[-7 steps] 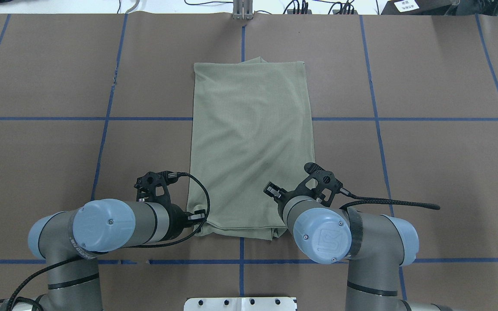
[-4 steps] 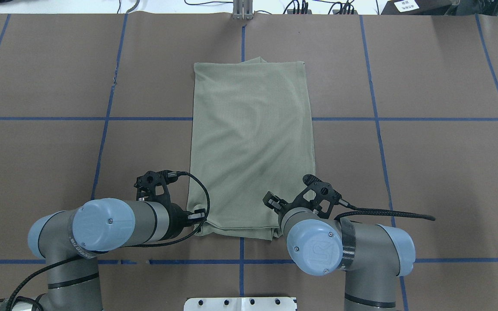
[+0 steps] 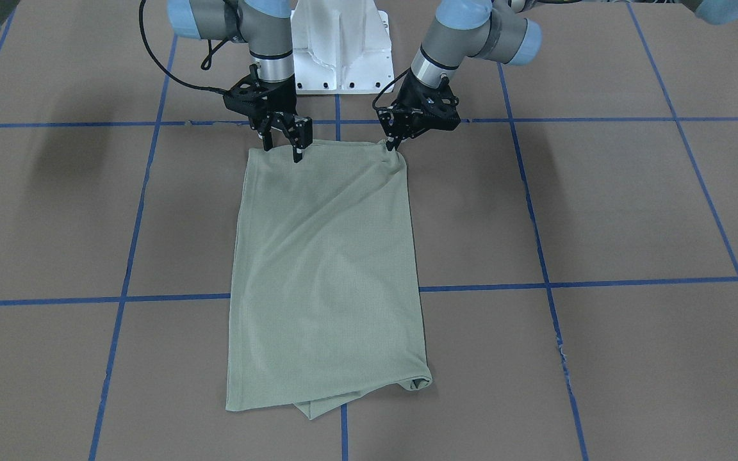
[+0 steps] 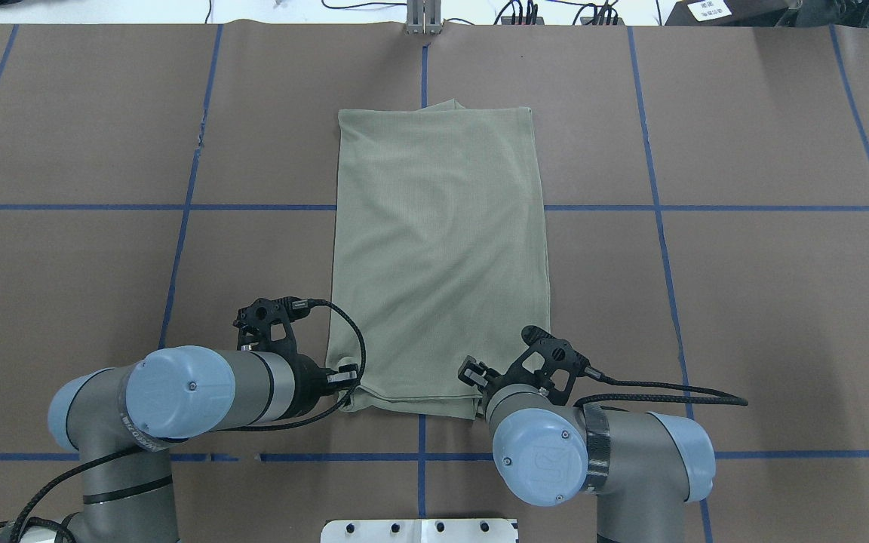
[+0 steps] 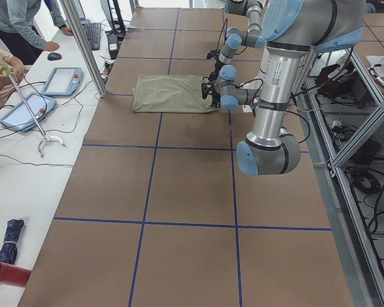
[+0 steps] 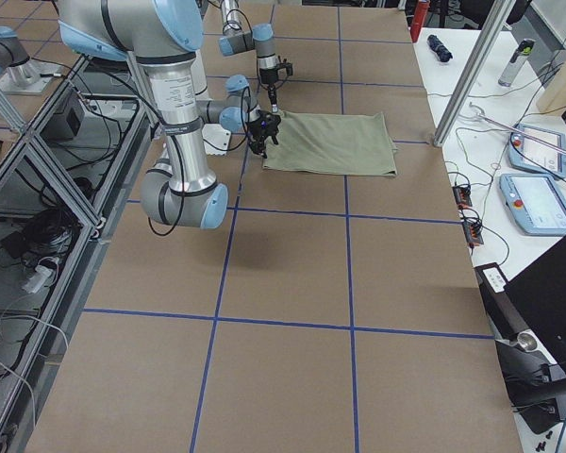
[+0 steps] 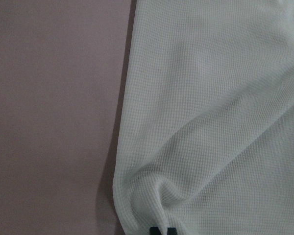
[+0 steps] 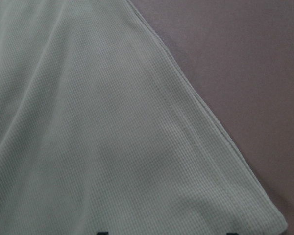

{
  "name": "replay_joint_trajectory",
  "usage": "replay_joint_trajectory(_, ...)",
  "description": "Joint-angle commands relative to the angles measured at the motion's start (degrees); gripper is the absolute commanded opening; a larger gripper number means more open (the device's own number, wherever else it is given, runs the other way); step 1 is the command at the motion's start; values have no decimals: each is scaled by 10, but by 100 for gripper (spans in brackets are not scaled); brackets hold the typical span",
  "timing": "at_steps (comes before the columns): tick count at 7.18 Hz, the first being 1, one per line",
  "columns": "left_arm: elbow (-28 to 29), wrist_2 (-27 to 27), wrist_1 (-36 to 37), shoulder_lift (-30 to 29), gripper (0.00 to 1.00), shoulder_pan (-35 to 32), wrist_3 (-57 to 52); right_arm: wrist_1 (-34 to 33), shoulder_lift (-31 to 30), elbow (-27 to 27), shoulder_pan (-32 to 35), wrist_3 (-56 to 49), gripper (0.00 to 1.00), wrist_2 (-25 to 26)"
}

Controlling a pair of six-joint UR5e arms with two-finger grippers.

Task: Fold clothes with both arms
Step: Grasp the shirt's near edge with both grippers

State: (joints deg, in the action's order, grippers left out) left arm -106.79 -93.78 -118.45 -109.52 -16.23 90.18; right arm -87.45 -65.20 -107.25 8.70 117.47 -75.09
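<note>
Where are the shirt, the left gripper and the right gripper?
shirt [image 3: 324, 269]: front-facing view, middle of the folded fabric.
left gripper [image 3: 390, 145]: front-facing view, fingertips shut on the shirt's corner.
right gripper [image 3: 282, 147]: front-facing view, between its spread fingertips.

The sage-green knit shirt [image 4: 438, 256] lies flat in the middle of the table, folded into one long rectangle that runs straight away from the robot. Soft slanting creases cross its waffle weave. At the far end a bit of an under-layer pokes out past the edge. The left arm [image 4: 178, 392] reaches in low from the side, and the left gripper [image 3: 389, 143] is pinched tight on the near corner on its side, the cloth puckered there. The right arm [image 4: 593, 452] bends over the other near corner. The right gripper [image 3: 282, 148] points down with its fingers spread, tips at the shirt's near hem.
</note>
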Motion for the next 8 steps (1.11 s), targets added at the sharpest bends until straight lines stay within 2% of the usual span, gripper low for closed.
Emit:
replay_joint_trajectory(1,0,-1,0,0,0,0,0,0,3,5,-3,-1,64,2)
replay_joint_trajectory(2,-1,-1,-1,0,0,0,0,0,3,5,-4,-1,56,6)
replay_joint_trajectory(3,-1,-1,-1,0,0,0,0,0,4,5,-5,-4,31,7)
replay_joint_trajectory(4,-1,-1,-1,0,0,0,0,-1,4,6,-6,-7,11,7)
replay_joint_trajectory(5,-2,-1,-1,-1,0,1,0,-1,5,8,-8,-3,0,8)
replay_joint_trajectory(7,-22,-3,2,0,0,-3,-2,-7,19,-1,6,-4,0,10)
replay_joint_trajectory(8,-75,-9,46,5,0,-8,-7,-61,32,-47,11,-6,0,6)
